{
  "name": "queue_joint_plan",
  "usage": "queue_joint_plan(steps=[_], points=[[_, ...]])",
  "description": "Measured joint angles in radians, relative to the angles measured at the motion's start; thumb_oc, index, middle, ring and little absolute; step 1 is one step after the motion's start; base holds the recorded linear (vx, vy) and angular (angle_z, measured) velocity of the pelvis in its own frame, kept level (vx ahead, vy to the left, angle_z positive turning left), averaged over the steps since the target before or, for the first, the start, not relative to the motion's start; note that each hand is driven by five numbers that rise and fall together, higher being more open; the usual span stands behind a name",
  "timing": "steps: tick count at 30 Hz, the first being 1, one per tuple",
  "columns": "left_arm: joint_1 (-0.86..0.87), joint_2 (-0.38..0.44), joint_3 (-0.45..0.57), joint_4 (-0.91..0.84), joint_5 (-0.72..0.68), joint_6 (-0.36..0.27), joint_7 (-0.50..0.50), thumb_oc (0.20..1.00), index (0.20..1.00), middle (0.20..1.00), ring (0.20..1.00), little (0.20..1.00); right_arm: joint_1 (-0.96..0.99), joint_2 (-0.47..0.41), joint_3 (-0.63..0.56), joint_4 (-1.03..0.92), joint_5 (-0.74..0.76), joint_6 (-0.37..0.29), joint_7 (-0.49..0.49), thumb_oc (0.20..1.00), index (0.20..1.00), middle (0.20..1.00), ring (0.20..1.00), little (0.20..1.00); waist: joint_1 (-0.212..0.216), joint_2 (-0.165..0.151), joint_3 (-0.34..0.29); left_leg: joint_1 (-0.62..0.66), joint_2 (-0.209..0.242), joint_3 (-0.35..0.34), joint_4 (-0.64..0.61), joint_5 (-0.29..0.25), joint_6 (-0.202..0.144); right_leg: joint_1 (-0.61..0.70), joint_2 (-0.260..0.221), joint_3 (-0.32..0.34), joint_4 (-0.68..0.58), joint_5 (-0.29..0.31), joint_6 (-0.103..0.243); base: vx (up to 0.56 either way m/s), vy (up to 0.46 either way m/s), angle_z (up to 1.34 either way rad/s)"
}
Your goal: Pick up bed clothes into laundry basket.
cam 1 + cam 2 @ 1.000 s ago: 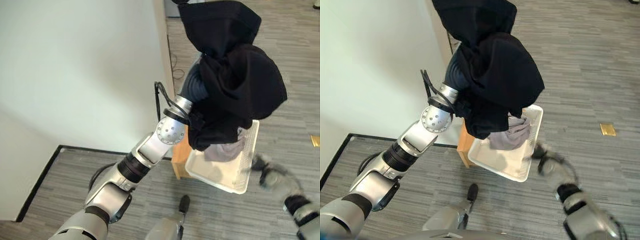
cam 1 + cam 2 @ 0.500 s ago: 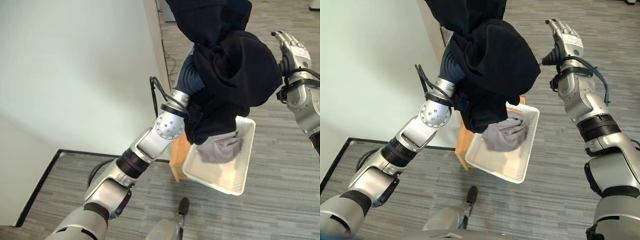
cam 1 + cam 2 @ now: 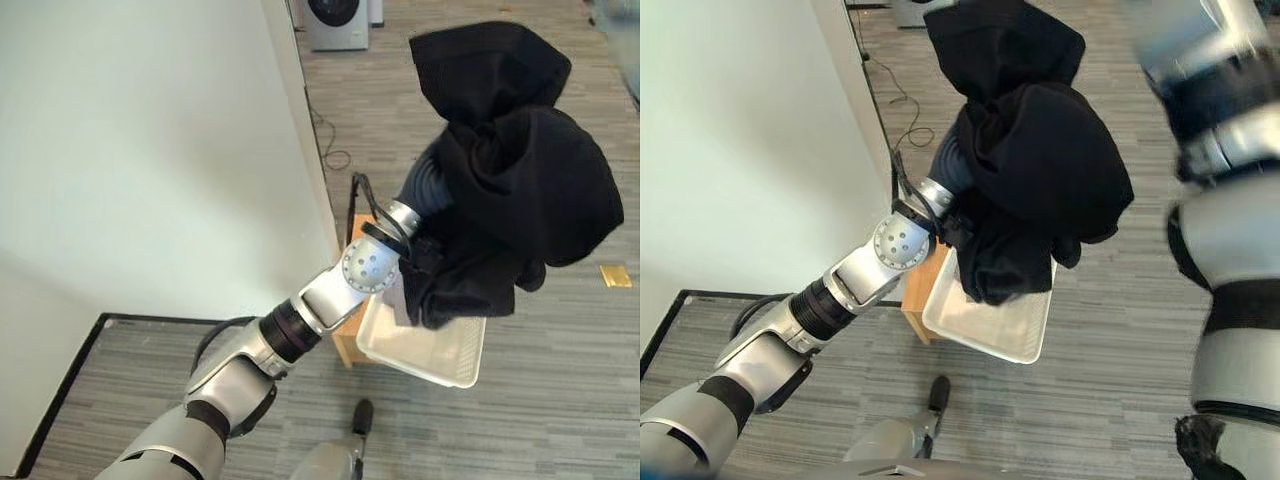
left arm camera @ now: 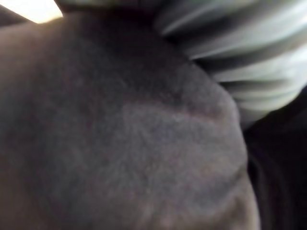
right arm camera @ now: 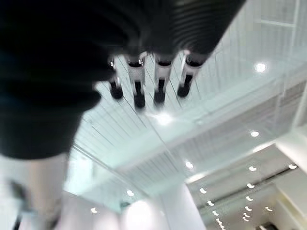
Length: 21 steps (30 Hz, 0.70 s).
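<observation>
Black cloth, bulky, is the main thing: a dark garment (image 3: 510, 170) bunched and draped over the end of the L arm, which reaches up from about 7 o'clock toward 2 o'clock in the head views. L hand is buried under the fabric, so can't tell whether its fingers are curled on it or just carrying it; L wrist view shows dark-grey cloth (image 4: 120, 134) pressed right up against the lens, w/ pale ribbed folds at one corner. To the arm's left, a plain pale wall (image 3: 150, 150) w/ a dark floor strip at its foot.

Below the hanging cloth, approx 7 o'clock from the bundle, sits the white laundry basket (image 3: 440, 355) on top of a small wooden stand (image 3: 915, 300). Lowest fold of the garment hangs over the basket's far part, possibly inside the rim; can't tell if it touches. Basket contents are mostly hidden by the cloth.

Far right: R arm is raised at 1–3 o'clock, blurred. R hand (image 5: 148, 84) in its own wrist view has fingers straight, relaxed, holding nothing, pointing up at a lit ceiling.

Progress, as a judgement: garment is lifted and positioned above the basket, not yet released. Left to do: lower, let go, shake the cloth clear of the L hand.
</observation>
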Motion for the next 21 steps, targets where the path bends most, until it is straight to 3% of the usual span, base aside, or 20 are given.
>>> queue_joint_plan(steps=[10, 16, 19, 21], points=[[0.097, 0.050, -0.074, 0.025, 0.007, 0.011, -0.079, 0.200, 0.200, 0.200, 0.200, 0.200, 0.039, 0.053, 0.032, 0.000, -0.001, -0.003, 0.023, 1.000, 1.000, 1.000, 1.000, 1.000, 0.015, 0.004, -0.006, -0.008, 0.009, 0.004, 0.000, -0.008, -0.011, -0.010, 0.007, 0.004, -0.004, 0.003, -0.005, -0.01, -0.013, -0.03], [0.157, 0.065, -0.078, 0.071, 0.159, 0.020, -0.067, 0.200, 0.200, 0.200, 0.200, 0.200, 0.062, 0.052, 0.033, 0.000, 0.022, -0.026, 0.026, 1.000, 1.000, 1.000, 1.000, 1.000, 0.015, 0.004, -0.007, -0.043, 0.016, 0.006, 0.000, 0.006, -0.004, -0.051, 0.011, 0.011, 0.004, 0.004, -0.007, -0.07, -0.028, -0.03], [0.156, 0.059, -0.084, 0.121, 0.238, 0.024, -0.043, 0.200, 0.200, 0.200, 0.200, 0.200, 0.091, 0.036, 0.030, -0.048, 0.032, -0.038, 0.027, 1.000, 1.000, 1.000, 1.000, 1.000, 0.007, -0.015, 0.005, -0.070, 0.035, 0.015, 0.000, 0.009, -0.008, -0.088, 0.024, 0.024, 0.010, 0.006, -0.010, -0.09, -0.065, -0.16], [0.156, 0.059, -0.084, 0.166, 0.277, 0.024, -0.028, 0.200, 0.200, 0.200, 0.200, 0.200, 0.167, -0.030, 0.005, -0.171, 0.036, -0.054, 0.020, 1.000, 1.000, 1.000, 1.000, 1.000, 0.011, -0.057, 0.033, -0.082, 0.056, 0.028, 0.000, 0.013, -0.013, -0.110, 0.042, 0.033, 0.018, 0.006, -0.010, -0.11, -0.079, -0.23]])
